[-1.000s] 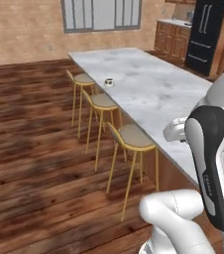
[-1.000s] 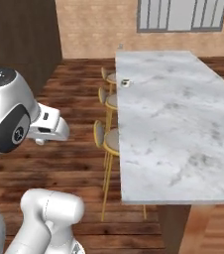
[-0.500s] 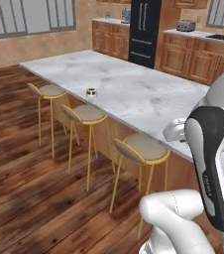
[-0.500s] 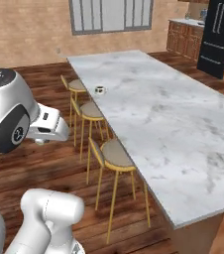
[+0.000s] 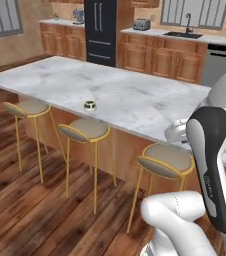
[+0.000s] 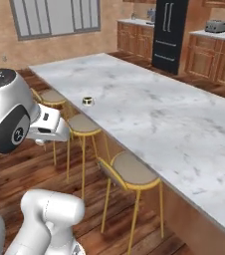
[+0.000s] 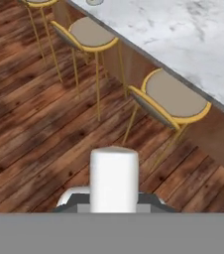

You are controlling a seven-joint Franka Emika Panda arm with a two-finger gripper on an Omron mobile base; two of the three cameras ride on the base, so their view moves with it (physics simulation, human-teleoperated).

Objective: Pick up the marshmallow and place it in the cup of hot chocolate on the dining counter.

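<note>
The jaws are clenched on the marshmallow (image 7: 114,177), the white lump at the bottom middle of the hand view, over the wood floor (image 7: 29,124). The whole picture has swung since before: the base drove, and the counter (image 5: 135,100) now lies across the left base view. The cup (image 5: 89,105) stands near its front edge, above the stools (image 5: 84,131). No writing can be read.
</note>
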